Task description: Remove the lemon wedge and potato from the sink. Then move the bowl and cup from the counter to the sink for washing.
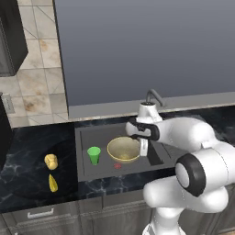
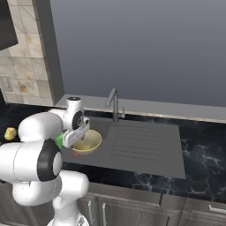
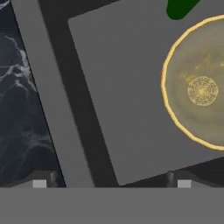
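The dark grey sink (image 1: 87,170) holds the tan-yellow bowl (image 1: 123,150) and, to its left, the upright green cup (image 1: 94,155). My gripper (image 1: 142,147) hangs high above the sink's front edge, open and holding nothing. Looking down from the hand, the bowl (image 3: 199,85) lies at the right, the cup (image 3: 180,8) at the top edge, and the gripper (image 3: 111,183) has its tips wide apart over the sink's edge and the counter. On the counter left of the sink sit the potato (image 1: 51,161) and, nearer the front, the lemon wedge (image 1: 53,183). From the right side, the bowl (image 2: 89,142) and potato (image 2: 10,133) show.
A dark curved faucet (image 1: 155,97) stands behind the basin, well behind my hand. The ribbed drainboard (image 2: 141,141) stretches right of the basin. Black marble counter (image 1: 27,147) lies on both sides, with a grey wall behind and cabinets below.
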Controlling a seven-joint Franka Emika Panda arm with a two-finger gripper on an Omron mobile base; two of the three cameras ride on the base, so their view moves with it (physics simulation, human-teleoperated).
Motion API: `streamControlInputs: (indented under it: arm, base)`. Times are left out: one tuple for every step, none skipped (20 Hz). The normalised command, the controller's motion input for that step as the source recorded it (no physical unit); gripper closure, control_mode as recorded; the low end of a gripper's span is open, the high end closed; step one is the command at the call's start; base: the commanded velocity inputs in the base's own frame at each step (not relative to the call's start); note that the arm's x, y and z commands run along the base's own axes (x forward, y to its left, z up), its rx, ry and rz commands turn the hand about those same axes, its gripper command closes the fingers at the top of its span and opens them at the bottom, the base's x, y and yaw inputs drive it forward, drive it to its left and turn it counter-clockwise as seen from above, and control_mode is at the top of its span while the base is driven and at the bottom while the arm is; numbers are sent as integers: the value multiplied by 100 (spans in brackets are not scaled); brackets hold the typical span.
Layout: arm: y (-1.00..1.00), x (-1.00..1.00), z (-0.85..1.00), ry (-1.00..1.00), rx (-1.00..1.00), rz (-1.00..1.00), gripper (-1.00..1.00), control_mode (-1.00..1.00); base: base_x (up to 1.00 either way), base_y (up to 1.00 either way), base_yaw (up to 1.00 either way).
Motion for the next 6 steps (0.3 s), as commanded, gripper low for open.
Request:
streamControlInputs:
  arm:
    - [0,-29,31,0,0,-15,-100,-100]
    - [0,-31,32,0,0,-15,-100,-100]
    - [0,-31,31,0,0,-16,-100,-100]
    - [0,-32,29,0,0,-16,-100,-100]
    - [0,-33,28,0,0,-18,-100,-100]
    - [0,-34,24,-1,0,-18,-100,-100]
  base:
    - [0,0,0]
    - [0,0,0]
    - [0,0,0]
    - [0,0,0]
    - [0,0,0]
    - [0,0,0]
